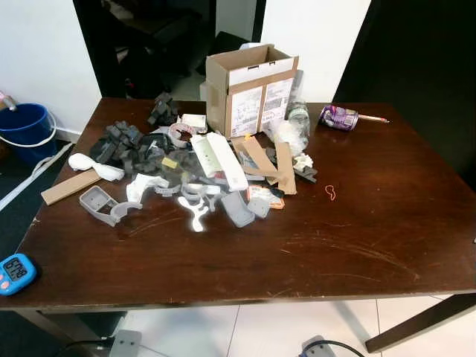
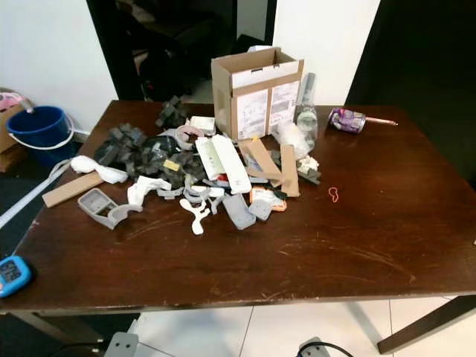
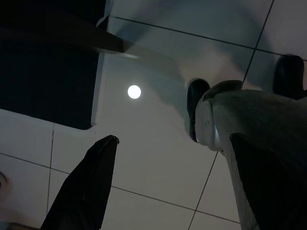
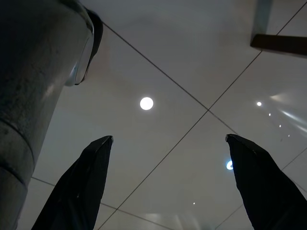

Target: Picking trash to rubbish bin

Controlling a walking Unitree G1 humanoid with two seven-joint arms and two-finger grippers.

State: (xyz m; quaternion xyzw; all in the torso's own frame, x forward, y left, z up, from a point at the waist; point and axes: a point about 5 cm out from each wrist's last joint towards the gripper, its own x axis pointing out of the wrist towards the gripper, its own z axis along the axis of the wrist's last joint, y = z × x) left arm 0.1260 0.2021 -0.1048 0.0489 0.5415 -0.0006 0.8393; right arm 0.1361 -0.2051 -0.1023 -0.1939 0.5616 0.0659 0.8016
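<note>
Facing trash pile (image 1: 197,167) on table (image 1: 372,230), nothing picked yet; left gripper (image 3: 168,177) and right gripper (image 4: 168,182) hanging idle, wide open, empty.

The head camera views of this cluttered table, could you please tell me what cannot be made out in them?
- Open brown cardboard box: its inside is hidden by its own walls.
- Printed labels on that box: too small to read.
- Blue plastic bucket: cut off by the left edge.
- Dark grey foam pieces: overlapping, so they cannot be counted.
- Blue digital timer: digits too small to read.
</note>
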